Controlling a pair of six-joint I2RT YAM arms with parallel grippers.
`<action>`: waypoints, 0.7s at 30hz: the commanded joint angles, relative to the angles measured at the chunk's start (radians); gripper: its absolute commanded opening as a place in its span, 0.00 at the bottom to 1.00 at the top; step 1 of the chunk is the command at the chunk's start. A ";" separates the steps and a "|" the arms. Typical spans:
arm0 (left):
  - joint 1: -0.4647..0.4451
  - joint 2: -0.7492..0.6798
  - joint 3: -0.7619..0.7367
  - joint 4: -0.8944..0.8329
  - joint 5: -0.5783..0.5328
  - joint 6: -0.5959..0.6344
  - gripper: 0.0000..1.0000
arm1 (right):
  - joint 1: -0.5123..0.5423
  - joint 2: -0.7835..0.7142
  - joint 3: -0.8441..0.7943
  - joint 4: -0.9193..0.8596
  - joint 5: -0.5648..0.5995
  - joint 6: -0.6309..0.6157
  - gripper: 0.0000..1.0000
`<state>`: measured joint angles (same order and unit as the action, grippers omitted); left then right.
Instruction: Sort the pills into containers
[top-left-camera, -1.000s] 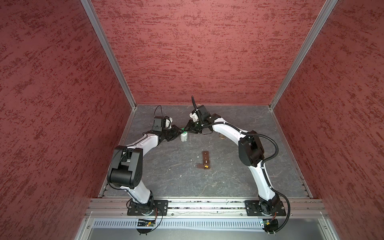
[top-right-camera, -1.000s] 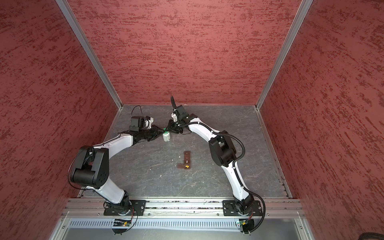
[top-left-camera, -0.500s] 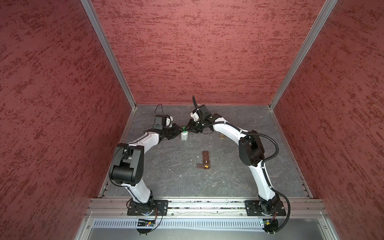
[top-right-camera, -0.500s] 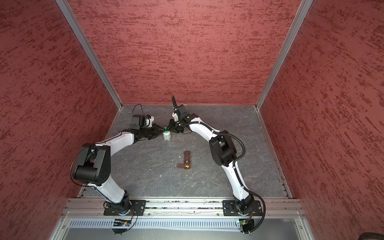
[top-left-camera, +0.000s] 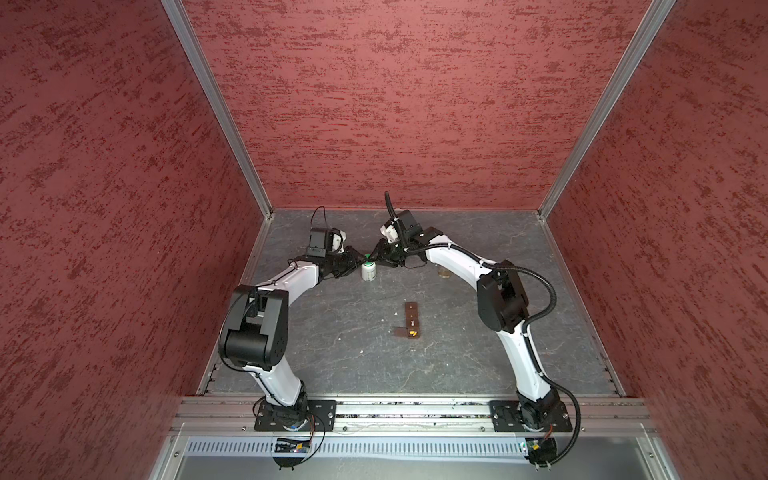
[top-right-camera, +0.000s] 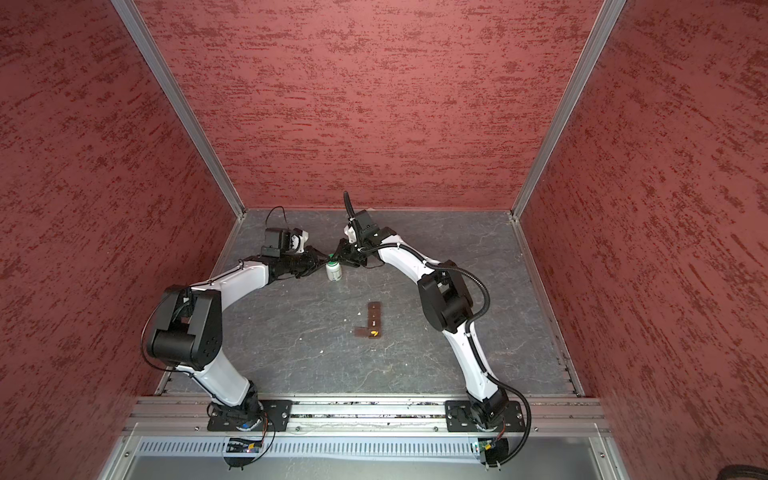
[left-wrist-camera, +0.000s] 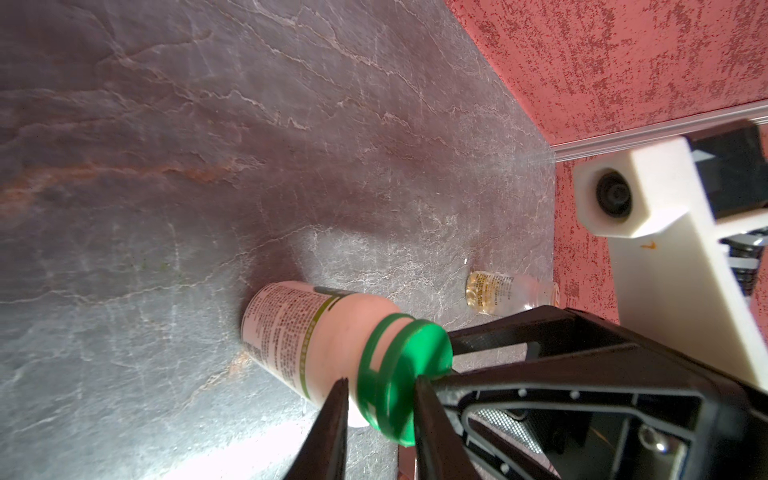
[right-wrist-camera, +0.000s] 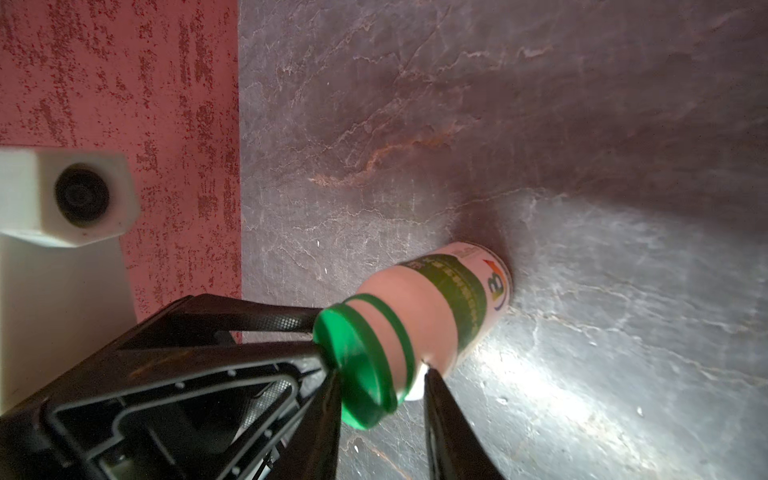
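Sorting is barely starting: narrow left pincer (top-left-camera: 358, 262) and right pincer (top-left-camera: 377, 262) are flanking the capped pill bottle (top-left-camera: 368, 272) at twelve o'clock, grip unclear; organiser (top-left-camera: 411, 309) is holding some yellow pills (top-left-camera: 412, 333).

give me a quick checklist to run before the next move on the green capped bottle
1. Standing: the white bottle is upright on the table: ok.
2. Closed: the green cap is on the bottle: ok.
3. Left hold: the left gripper has a finger on either side of the cap. Firm grip: cannot tell.
4. Right hold: the right gripper is at the cap from the opposite side. Firm grip: cannot tell.
5. Clearance: the brown tray lies apart from both arms: ok.
6. Clearance: the clear bottle stands apart from both grippers: ok.
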<state>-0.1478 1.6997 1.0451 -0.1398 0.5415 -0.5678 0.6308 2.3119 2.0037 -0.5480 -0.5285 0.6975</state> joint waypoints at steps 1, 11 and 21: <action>-0.034 0.043 0.009 -0.048 0.016 0.027 0.28 | 0.018 0.054 -0.020 -0.007 -0.023 0.004 0.33; -0.052 0.067 0.023 -0.050 0.041 0.028 0.26 | 0.018 0.058 -0.023 -0.001 -0.040 0.006 0.25; -0.065 0.098 0.048 -0.092 0.058 0.041 0.24 | 0.026 0.073 -0.019 0.000 -0.069 -0.005 0.18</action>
<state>-0.1570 1.7409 1.0946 -0.1570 0.5453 -0.5579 0.6125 2.3127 2.0037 -0.5423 -0.5537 0.7033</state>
